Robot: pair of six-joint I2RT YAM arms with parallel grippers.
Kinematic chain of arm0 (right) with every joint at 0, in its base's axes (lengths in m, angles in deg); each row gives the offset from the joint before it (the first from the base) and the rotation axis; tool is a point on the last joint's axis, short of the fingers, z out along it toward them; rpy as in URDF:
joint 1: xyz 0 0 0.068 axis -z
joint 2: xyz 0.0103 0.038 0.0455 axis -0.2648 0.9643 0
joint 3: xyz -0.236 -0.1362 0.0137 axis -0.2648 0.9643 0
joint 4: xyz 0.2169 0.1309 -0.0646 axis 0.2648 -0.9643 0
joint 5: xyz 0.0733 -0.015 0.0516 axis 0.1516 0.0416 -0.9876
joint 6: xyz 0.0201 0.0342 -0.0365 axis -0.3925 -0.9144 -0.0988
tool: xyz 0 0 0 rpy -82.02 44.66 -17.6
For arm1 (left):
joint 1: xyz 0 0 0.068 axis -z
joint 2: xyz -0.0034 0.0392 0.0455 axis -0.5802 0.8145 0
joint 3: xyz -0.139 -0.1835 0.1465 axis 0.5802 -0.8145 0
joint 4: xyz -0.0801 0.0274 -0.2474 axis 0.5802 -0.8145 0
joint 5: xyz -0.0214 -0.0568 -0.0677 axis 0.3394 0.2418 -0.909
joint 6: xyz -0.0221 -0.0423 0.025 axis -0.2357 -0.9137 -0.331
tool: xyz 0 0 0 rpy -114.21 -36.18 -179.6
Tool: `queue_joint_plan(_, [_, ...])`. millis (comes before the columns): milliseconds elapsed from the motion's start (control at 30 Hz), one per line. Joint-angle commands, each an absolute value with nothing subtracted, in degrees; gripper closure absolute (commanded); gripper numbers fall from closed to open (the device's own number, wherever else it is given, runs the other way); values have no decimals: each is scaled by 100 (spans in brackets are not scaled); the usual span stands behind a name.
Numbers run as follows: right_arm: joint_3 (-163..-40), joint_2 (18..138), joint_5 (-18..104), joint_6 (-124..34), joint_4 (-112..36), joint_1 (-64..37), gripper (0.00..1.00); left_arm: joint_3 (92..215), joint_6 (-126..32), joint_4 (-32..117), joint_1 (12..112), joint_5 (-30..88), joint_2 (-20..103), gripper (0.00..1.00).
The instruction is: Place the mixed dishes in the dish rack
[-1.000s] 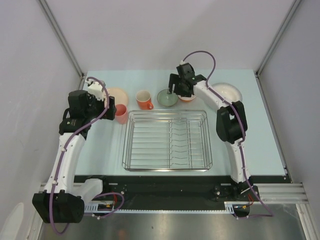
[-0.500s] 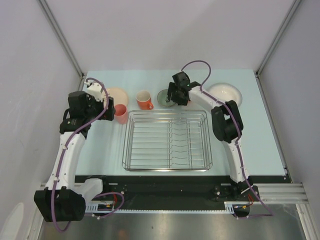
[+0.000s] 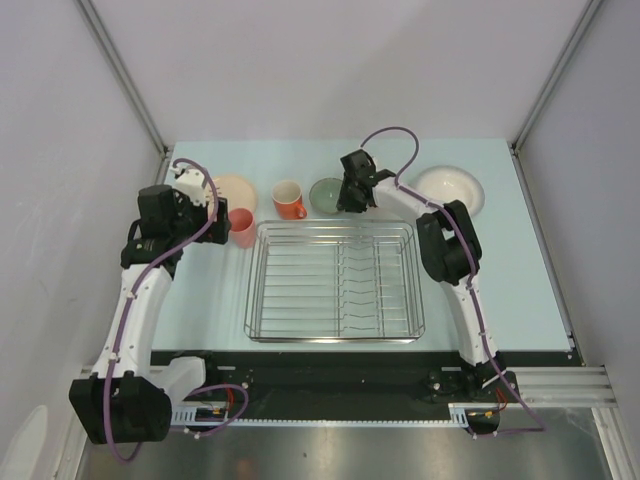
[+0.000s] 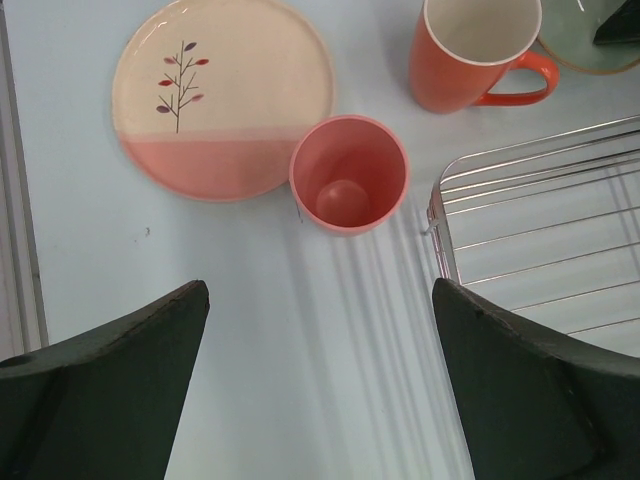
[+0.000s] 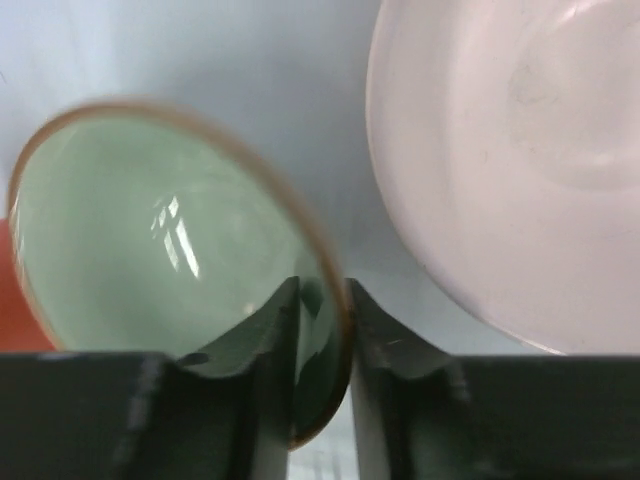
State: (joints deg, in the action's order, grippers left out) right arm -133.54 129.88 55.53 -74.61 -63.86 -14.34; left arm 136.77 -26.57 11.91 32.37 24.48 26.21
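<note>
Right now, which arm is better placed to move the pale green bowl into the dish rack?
Right. The right fingers pinch the pale green bowl by its rim, just beyond the dish rack. The left fingers hang open beside the pink cup, with the orange mug between them and the bowl.

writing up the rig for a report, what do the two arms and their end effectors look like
The left arm and right arm match: white links, bulky black joint housings and a purple cable looped alongside. The left end effector and right end effector each have two dark, wedge-shaped fingers; no markings show.
</note>
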Motion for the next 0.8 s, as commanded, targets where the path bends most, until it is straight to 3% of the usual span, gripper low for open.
queue_joint_plan(0, [-13312, 13018, 5677, -7422, -6129, -1497, 78, 13652, -2552, 1318, 3186, 2317, 2562, 0])
queue_joint_plan(133, [-13197, 12842, 5687, -7343, -6076, -1505, 100, 13635, -2552, 1327, 3177, 2326, 2544, 0])
queue_joint_plan(767, [-13601, 10418, 8340, -4742, -6365, -2191, 100, 13301, -2631, 1494, 3142, 2238, 2491, 0])
